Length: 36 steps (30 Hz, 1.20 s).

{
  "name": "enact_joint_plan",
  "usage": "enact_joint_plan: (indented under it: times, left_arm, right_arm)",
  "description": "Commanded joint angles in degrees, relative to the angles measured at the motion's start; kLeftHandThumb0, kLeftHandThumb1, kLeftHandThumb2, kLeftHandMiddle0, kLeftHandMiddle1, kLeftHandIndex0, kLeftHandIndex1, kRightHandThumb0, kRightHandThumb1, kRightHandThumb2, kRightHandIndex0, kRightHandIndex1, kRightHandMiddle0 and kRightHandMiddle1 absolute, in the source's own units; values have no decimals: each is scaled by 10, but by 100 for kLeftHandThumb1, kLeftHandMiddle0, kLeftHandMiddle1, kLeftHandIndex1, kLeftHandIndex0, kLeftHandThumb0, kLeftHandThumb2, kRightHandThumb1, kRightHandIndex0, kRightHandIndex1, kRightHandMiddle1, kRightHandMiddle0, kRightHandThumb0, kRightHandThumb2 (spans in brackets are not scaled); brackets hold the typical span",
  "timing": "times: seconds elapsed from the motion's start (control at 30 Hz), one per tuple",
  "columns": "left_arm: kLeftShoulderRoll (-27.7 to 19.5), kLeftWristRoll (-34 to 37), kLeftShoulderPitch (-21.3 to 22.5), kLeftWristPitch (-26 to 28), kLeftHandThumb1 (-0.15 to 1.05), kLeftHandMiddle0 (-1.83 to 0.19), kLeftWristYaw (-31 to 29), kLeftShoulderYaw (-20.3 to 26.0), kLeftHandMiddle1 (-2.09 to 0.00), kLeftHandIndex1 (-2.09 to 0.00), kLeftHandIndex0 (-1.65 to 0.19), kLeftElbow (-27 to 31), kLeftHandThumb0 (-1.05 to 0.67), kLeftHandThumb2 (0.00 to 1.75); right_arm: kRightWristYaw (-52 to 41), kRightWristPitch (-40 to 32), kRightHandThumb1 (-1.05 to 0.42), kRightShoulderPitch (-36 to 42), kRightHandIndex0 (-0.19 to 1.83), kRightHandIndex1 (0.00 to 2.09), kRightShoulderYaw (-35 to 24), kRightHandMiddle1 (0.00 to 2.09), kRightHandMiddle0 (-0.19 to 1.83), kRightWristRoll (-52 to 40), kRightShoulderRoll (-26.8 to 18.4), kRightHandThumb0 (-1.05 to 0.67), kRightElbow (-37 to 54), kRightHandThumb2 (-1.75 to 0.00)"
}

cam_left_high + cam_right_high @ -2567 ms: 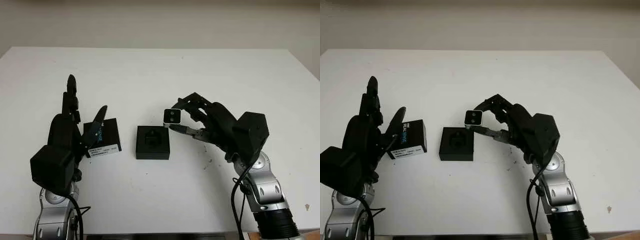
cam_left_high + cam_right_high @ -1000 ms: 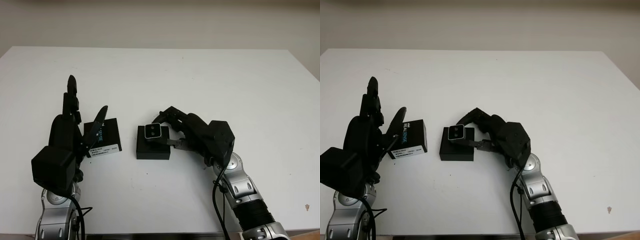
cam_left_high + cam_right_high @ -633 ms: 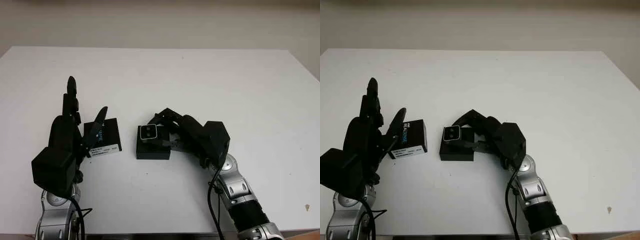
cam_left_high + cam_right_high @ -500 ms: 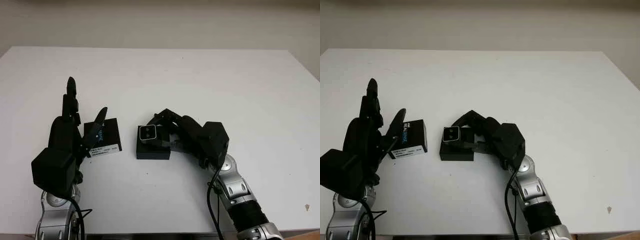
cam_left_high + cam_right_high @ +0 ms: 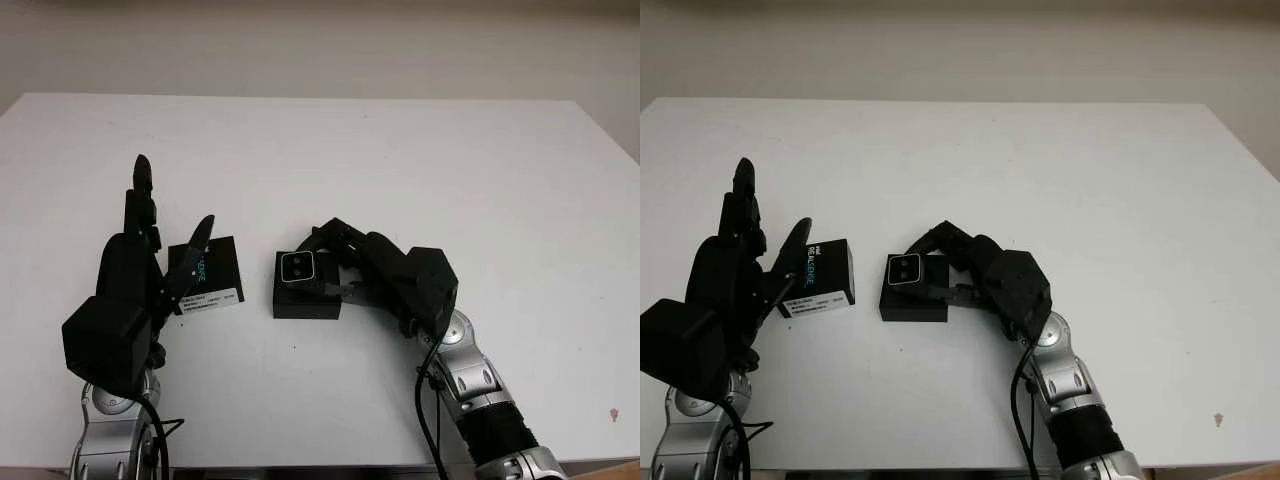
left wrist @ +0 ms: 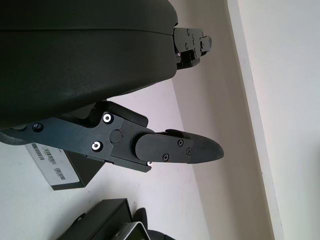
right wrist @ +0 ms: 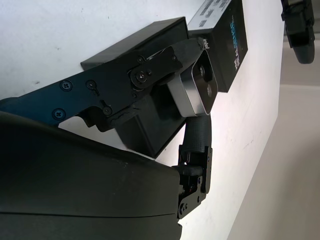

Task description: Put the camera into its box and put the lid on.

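Observation:
The small silver-edged camera (image 5: 298, 266) with two lenses is pinched in my right hand (image 5: 325, 265), right over the far left part of the open black box (image 5: 305, 295). In the right wrist view the camera (image 7: 198, 85) sits between the fingers just above the box's recess (image 7: 150, 115). The black lid (image 5: 204, 275) with a white label lies on the table left of the box. My left hand (image 5: 150, 250) stands open at the lid's left edge, fingers pointing up.
The white table (image 5: 400, 160) spreads wide behind and to both sides. Its front edge runs close below the arms.
My right hand has carried the camera left and down from beside the box to over its recess. The left hand and the lid have stayed put.

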<state>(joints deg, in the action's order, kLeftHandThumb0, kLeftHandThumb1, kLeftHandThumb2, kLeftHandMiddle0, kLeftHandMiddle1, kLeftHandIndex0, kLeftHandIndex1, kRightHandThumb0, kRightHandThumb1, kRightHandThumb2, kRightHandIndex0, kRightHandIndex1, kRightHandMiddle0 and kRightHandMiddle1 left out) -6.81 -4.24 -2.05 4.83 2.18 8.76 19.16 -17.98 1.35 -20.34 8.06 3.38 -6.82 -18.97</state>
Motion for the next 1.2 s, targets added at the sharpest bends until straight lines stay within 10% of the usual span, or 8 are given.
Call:
enact_joint_plan:
  times: [0.0, 1.17]
  left_arm:
    - [-1, 2, -2, 0, 105, 9, -1, 1, -5, -6, 8, 10, -54, 27]
    - [-2, 2, -7, 2, 105, 9, -4, 2, -5, -5, 8, 15, -54, 28]
  right_arm:
    - [0, 1, -94, -2, 16, 5, -7, 172, 30, -4, -6, -44, 1, -5]
    - [-5, 44, -94, 9, 17, 6, 16, 167, 29, 26, -10, -46, -27, -5]
